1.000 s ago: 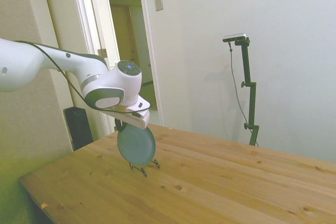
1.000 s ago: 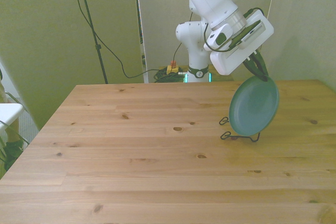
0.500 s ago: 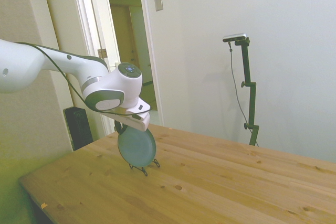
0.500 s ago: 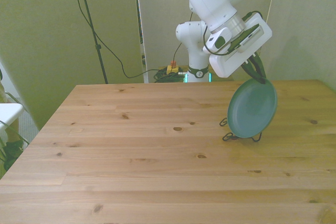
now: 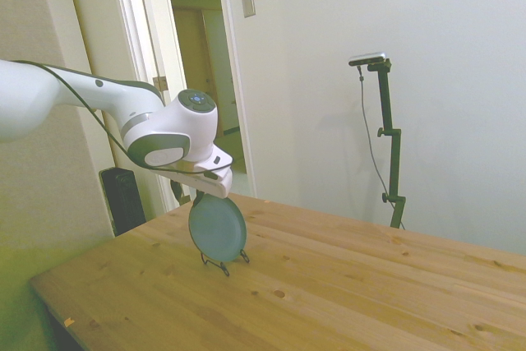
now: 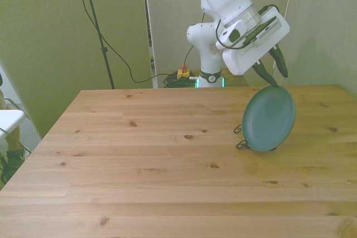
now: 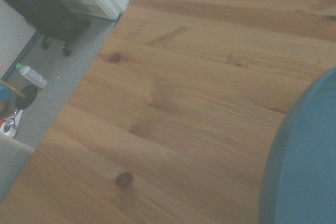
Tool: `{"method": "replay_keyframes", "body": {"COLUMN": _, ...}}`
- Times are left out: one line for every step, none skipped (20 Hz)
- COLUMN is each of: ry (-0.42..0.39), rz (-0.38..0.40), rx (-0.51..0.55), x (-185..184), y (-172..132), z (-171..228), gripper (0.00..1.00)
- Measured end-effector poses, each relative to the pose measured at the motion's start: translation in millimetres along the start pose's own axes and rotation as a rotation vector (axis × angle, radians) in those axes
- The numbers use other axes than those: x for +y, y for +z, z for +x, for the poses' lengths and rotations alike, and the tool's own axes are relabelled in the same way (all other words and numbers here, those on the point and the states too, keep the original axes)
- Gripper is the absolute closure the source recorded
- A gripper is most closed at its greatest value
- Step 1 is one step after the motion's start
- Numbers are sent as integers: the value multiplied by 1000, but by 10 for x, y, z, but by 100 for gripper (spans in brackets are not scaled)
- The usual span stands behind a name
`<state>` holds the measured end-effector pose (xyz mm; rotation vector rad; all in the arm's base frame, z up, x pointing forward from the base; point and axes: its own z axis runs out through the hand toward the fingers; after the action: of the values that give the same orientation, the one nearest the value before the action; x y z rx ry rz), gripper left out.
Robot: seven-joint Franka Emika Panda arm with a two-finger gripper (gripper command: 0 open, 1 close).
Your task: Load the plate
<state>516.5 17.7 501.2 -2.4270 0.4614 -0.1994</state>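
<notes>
The teal plate (image 6: pixel 269 119) stands on edge in a thin black wire stand (image 6: pixel 241 144) at the front view's right side of the wooden table (image 6: pixel 145 165). It leans back slightly. My gripper (image 6: pixel 270 71) hangs just above the plate's top rim, open, its dark fingers (image 6: pixel 281 64) spread apart and clear of the rim. In the side view the plate (image 5: pixel 217 228) sits in the stand (image 5: pixel 215 265) below the gripper (image 5: pixel 191 197). The wrist view shows a blurred arc of the plate (image 7: pixel 304 166) over bare wood.
The table's edge runs close behind the stand on the doorway side (image 5: pixel 156 221). Beyond it, the floor holds a black wheeled object (image 7: pixel 47 19) and a small bottle (image 7: pixel 30 75). Cables lie behind the robot base (image 6: pixel 178 76).
The gripper was shut on the plate's top rim; it has opened and lifted a little. The plate has settled into the wire stand and stands free.
</notes>
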Motion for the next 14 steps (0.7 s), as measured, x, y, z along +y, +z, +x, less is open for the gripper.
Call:
{"method": "replay_keyframes", "body": {"ry": -5, "rz": 0, "rx": 5, "x": -20, "y": -33, "z": -12, "gripper": 0}}
{"method": "replay_keyframes", "body": {"ry": -10, "rz": -1, "rx": 10, "x": -39, "y": -65, "z": -24, "gripper": 0}}
{"method": "replay_keyframes", "body": {"ry": -16, "rz": -1, "rx": 16, "x": -65, "y": -104, "z": -38, "gripper": 0}}
{"method": "replay_keyframes", "body": {"ry": -22, "rz": 1, "rx": 25, "x": -105, "y": -158, "z": -62, "gripper": 0}}
{"method": "replay_keyframes", "body": {"ry": -30, "rz": 4, "rx": 34, "x": -153, "y": -219, "z": -94, "gripper": 0}}
{"method": "replay_keyframes", "body": {"ry": -39, "rz": 7, "rx": 43, "x": -216, "y": -296, "z": -142, "gripper": 0}}
{"method": "replay_keyframes", "body": {"ry": -46, "rz": 8, "rx": 48, "x": -285, "y": -381, "z": -203, "gripper": 0}}
{"method": "replay_keyframes", "body": {"ry": -51, "rz": 10, "rx": 52, "x": -351, "y": -469, "z": -271, "gripper": 0}}
{"method": "replay_keyframes", "body": {"ry": -56, "rz": 7, "rx": 56, "x": -410, "y": -555, "z": -342, "gripper": 0}}
{"method": "replay_keyframes", "body": {"ry": -55, "rz": 2, "rx": 59, "x": -460, "y": -634, "z": -408, "gripper": 0}}
{"method": "replay_keyframes", "body": {"ry": -56, "rz": -7, "rx": 64, "x": -493, "y": -691, "z": -458, "gripper": 0}}
{"method": "replay_keyframes", "body": {"ry": -51, "rz": -27, "rx": 66, "x": -508, "y": -719, "z": -494, "gripper": 0}}
{"method": "replay_keyframes", "body": {"ry": -44, "rz": -52, "rx": 68, "x": -507, "y": -716, "z": -505, "gripper": 0}}
{"method": "replay_keyframes", "body": {"ry": -36, "rz": -76, "rx": 70, "x": -505, "y": -699, "z": -509, "gripper": 0}}
